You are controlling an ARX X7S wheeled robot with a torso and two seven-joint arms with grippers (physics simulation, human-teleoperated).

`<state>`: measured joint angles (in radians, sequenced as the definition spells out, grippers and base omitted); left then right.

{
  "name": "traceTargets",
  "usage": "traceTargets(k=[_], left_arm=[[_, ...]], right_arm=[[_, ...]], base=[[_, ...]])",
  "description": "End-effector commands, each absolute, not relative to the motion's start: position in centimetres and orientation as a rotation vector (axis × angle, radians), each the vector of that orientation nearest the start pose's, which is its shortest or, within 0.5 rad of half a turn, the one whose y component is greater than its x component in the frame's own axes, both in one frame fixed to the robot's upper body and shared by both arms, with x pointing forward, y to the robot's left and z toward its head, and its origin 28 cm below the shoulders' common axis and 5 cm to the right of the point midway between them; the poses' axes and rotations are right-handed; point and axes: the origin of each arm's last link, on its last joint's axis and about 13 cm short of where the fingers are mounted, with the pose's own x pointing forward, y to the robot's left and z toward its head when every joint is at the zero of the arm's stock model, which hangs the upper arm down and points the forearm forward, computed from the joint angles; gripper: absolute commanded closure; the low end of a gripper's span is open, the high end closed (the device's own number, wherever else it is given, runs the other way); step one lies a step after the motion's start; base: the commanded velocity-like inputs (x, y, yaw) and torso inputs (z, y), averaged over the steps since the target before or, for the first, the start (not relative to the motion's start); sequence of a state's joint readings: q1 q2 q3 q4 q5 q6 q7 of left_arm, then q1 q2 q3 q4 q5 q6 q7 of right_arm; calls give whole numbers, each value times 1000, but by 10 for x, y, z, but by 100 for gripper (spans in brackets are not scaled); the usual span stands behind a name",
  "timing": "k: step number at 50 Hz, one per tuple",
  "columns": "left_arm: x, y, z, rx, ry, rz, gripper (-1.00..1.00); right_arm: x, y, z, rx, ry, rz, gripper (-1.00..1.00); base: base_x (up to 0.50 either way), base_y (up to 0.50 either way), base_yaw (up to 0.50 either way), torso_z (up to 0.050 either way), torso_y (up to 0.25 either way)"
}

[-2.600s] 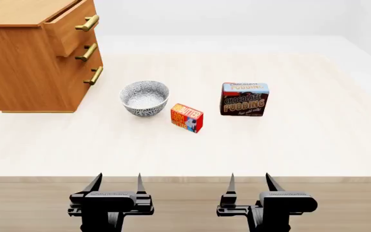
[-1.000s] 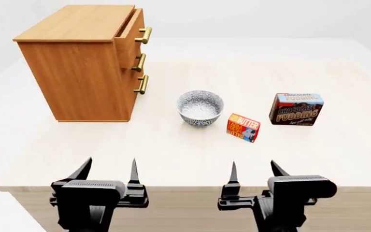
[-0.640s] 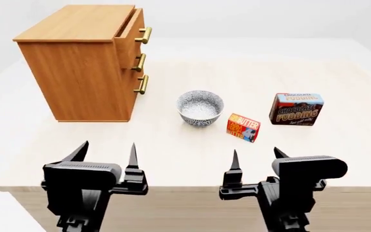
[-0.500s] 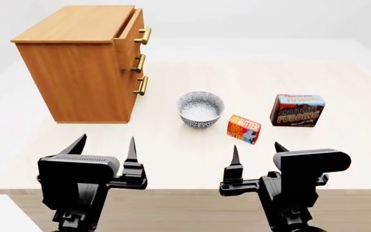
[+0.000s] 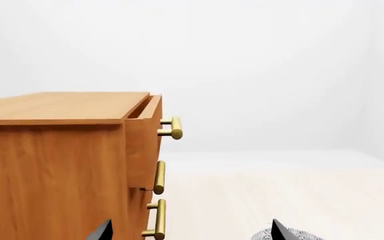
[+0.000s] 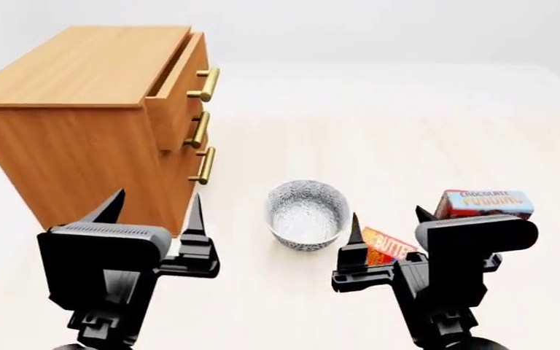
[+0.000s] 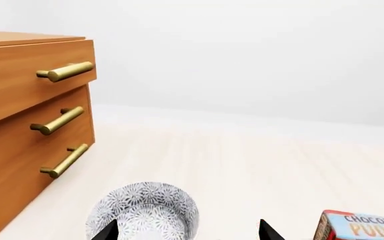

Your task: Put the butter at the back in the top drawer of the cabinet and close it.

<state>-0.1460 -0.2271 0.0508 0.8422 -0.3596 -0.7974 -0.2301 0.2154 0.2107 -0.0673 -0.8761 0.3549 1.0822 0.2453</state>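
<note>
Left gripper: the black two-fingered left gripper (image 6: pixel 154 209) is hovering at about 7 o'clock in the head view, fingers spread wide apart and gripping nothing.
Right gripper: the black two-fingered right gripper (image 6: pixel 389 219) is hanging at about 5 o'clock, fingers likewise parted wide and empty.
Butter: the small rectangular red-and-orange butter box (image 6: pixel 386 246) is lying on the table between the right gripper's fingertips in the head view, partly hidden behind that gripper; whether anything is touching it cannot be told.
Bowl: the round grey-speckled bowl (image 6: pixel 306 214) is sitting upright near the centre, just at 9 o'clock of the butter box.
Pudding: the dark brown-and-blue chocolate pudding box (image 6: pixel 485 203) is resting at 2 o'clock of the butter box, partly behind the right gripper.
Cabinet: the boxy light-brown wooden cabinet (image 6: pixel 76 124) is standing at 10 o'clock, well apart from the butter box.
Top drawer: the uppermost wooden drawer with a brass bar handle (image 6: pixel 181 82) is sticking out a little beyond the two lower ones.
Table: the plain white table (image 6: pixel 426 131) is carrying everything.
</note>
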Motion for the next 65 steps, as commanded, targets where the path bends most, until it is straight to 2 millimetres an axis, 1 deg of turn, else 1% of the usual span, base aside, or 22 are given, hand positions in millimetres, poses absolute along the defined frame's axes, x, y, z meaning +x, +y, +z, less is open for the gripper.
traceTargets(k=[1,20,28,36,45,50,58,65], left_arm=[[189,210,157,-17,-155,-84,-100],[188,210,157,-16,-157,-86,-100],[188,210,157,-14,-155,-86,-100],[186,209,161,-9,-149,-90,-100],[184,207,174,10,-163,-99,-100],[183,205,185,17,-175,-102,-100],[185,205,202,20,-187,-113,-100],[190,209,222,7,-187,-122,-100]], right_arm=[[190,-97,155,-57,26,90,-100],[188,-96,155,-55,19,89,-100],[187,-97,154,-54,12,84,-100],[178,-97,153,-59,3,89,-100],[173,-100,150,-52,3,96,-100],[171,-102,149,-45,0,99,-100],[167,-104,148,-37,-4,100,-100],[166,-106,147,-31,-5,102,-100]], base=[[500,0,0,0,0],[500,0,0,0,1],[50,0,0,0,0],[0,0,0,0,0],[0,0,0,0,0],[0,0,0,0,0],[0,0,0,0,0],[0,0,0,0,0]])
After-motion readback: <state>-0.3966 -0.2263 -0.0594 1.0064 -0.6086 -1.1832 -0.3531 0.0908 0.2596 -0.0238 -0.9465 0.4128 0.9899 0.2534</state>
